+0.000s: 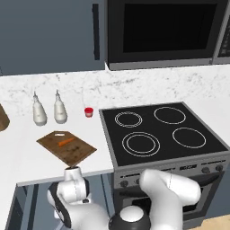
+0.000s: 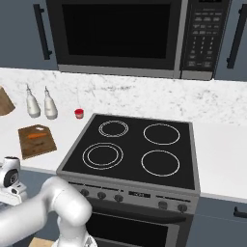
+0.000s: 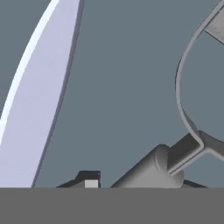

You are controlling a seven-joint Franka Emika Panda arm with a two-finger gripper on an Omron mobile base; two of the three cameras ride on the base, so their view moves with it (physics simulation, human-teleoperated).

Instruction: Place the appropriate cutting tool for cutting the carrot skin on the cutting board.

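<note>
The cutting tool (image 3: pixel 175 157), a grey metal peeler with a forked head, lies on a grey floor in the hand view. Its handle runs down between the fingertips of my gripper (image 3: pixel 140 181). The left fingertip (image 3: pixel 89 180) stands a little apart from the handle, so the jaws are open around it. The cutting board (image 1: pixel 76 152) lies on the white counter left of the stove, with the carrot (image 1: pixel 66 142) on its far half. Both show again in the right base view, the cutting board (image 2: pixel 41 145) and the carrot (image 2: pixel 36 135). My hand reaches down below the counter's front edge, near the board.
A long pale knife blade (image 3: pixel 35 109) lies left of the peeler. Two white bottles (image 1: pixel 39 112) (image 1: pixel 59 110) and a small red cup (image 1: pixel 89 112) stand behind the board. The black stove (image 1: pixel 161 132) is to the right, under a microwave (image 1: pixel 166 31).
</note>
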